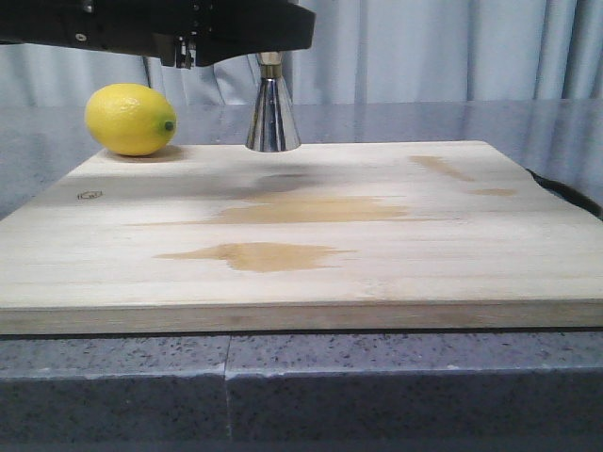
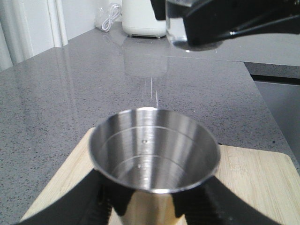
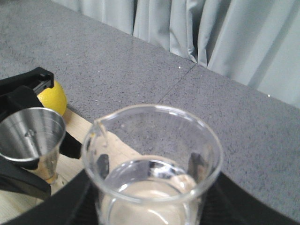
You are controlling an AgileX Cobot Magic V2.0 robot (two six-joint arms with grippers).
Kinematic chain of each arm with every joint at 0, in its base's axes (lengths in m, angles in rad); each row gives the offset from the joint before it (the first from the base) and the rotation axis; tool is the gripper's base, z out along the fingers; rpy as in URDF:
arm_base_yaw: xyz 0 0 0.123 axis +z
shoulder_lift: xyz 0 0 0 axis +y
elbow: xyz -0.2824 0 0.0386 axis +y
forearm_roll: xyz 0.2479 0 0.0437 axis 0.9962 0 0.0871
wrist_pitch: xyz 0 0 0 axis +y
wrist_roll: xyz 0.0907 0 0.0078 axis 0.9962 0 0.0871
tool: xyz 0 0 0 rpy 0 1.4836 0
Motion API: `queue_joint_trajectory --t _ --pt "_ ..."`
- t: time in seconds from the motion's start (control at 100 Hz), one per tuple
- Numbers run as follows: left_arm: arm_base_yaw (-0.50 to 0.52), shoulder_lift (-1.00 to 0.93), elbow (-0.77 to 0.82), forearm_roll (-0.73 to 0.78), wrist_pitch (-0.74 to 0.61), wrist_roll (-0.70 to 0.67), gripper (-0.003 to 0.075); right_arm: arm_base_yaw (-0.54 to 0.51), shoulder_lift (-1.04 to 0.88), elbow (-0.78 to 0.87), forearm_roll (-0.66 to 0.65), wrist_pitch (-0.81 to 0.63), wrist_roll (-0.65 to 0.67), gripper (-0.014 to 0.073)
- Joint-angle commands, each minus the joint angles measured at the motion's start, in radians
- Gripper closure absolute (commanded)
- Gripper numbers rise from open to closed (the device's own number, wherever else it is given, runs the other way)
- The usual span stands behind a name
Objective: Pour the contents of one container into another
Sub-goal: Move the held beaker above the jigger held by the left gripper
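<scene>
From the front we see only the jigger's [image 1: 272,118] lower cone; our wrist views show the left claw [image 2: 154,206] gripping it and the right claw [image 3: 150,197] clasping the beaker [image 3: 152,164], liquid inside.

Even, soft light; glare on the jigger [image 2: 154,150]; nearby beaker rim [image 3: 152,150] blurred.

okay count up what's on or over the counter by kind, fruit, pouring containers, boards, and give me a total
Fruit: 1, the lemon
Pouring containers: 2, the steel jigger and the glass beaker
Boards: 1, the wooden cutting board
Total: 4
</scene>
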Motion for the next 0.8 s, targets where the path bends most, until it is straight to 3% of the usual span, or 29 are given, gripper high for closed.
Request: queue_joint_trajectory --t 0.0,0.18,0.49,0.79 --pt "-0.009 -0.038 -0.030 -0.088 0.100 -0.006 0.0437 0.023 0.008 -0.078 -0.078 -0.027 -0.011 0.0305" --pt "-0.009 -0.038 -0.030 -0.088 0.100 -0.006 0.0437 0.056 0.066 -0.159 -0.140 0.029 -0.013 0.0305" --pt "-0.009 -0.038 -0.030 -0.088 0.100 -0.006 0.0437 0.138 0.095 -0.173 -0.406 0.031 -0.013 0.0306" --pt "-0.009 -0.038 -0.030 -0.088 0.100 -0.006 0.0437 0.161 0.095 -0.173 -0.502 0.031 -0.013 0.0306"
